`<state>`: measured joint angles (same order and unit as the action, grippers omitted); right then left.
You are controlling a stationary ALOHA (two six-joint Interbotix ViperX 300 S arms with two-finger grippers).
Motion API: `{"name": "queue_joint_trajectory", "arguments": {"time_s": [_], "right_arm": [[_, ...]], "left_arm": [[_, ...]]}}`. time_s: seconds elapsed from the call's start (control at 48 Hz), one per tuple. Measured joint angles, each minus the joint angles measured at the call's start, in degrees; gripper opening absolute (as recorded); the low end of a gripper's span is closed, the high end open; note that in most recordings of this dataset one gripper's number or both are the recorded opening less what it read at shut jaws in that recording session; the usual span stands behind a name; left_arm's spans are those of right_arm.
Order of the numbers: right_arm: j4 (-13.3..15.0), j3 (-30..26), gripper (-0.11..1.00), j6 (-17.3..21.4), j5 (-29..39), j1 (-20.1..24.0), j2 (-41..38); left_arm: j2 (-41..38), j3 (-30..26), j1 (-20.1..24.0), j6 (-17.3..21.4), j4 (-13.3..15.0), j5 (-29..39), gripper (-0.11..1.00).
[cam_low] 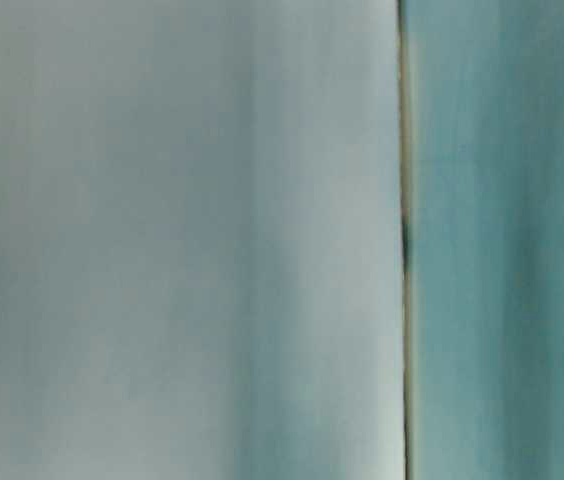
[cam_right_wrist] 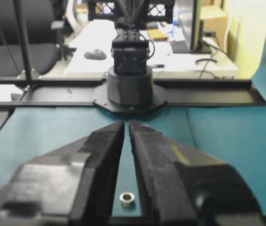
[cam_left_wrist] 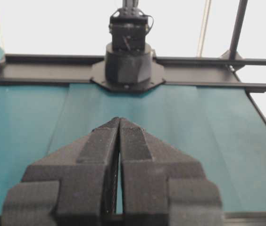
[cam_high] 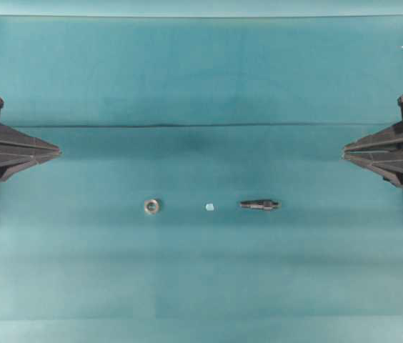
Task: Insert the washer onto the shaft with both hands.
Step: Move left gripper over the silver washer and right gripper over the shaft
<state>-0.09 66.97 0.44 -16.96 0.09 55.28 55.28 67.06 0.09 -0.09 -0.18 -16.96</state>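
The washer [cam_high: 151, 206], a small silvery ring with a dark hole, lies flat on the teal cloth left of centre. In the right wrist view the washer [cam_right_wrist: 126, 199] shows low in the slit between the fingers, on the cloth far below them. The shaft [cam_high: 259, 204], a short dark stepped rod, lies on its side right of centre. My left gripper [cam_high: 57, 151] hovers at the left edge, shut and holding nothing; its fingers [cam_left_wrist: 134, 141] meet at the tips. My right gripper [cam_high: 346, 151] mirrors it at the right edge, shut and holding nothing, with a hairline gap between the tips [cam_right_wrist: 126, 124].
A tiny pale chip [cam_high: 209, 207] lies between washer and shaft. A fold line [cam_high: 201, 126] crosses the cloth behind the grippers. Each wrist view faces the opposite arm's black base [cam_left_wrist: 128, 61] [cam_right_wrist: 130, 80]. The table-level view is a blur of pale and teal.
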Motion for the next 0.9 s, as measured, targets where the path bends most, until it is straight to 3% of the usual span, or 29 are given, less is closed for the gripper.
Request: {"name": "queue_joint_trajectory", "arguments": {"time_s": [0.083, 0.167, 0.396, 0.687, 0.895], "right_arm": [[-0.62, 0.35, 0.01, 0.35, 0.97, 0.18, 0.00], [-2.29, 0.62, -0.06, 2.11, 4.48, 0.44, 0.00], [-3.08, 0.00, -0.09, 6.94, 17.14, 0.79, -0.26], [-3.16, -4.66, -0.09, 7.82, 30.15, 0.70, -6.68], [-3.08, -8.09, -0.10, 8.79, 35.60, 0.70, -14.24]], "left_arm": [[-1.58, -0.79, -0.62, -2.29, -0.09, 0.62, 0.02], [-4.57, -2.02, -1.49, -4.13, -0.26, 1.41, 0.02], [-6.42, -4.22, -1.32, -4.39, -0.35, 2.90, 0.02], [-11.43, -7.47, -1.05, -6.50, -0.44, 12.48, 0.02], [-18.90, -11.16, -1.05, -6.77, -0.44, 20.21, 0.02]]}}
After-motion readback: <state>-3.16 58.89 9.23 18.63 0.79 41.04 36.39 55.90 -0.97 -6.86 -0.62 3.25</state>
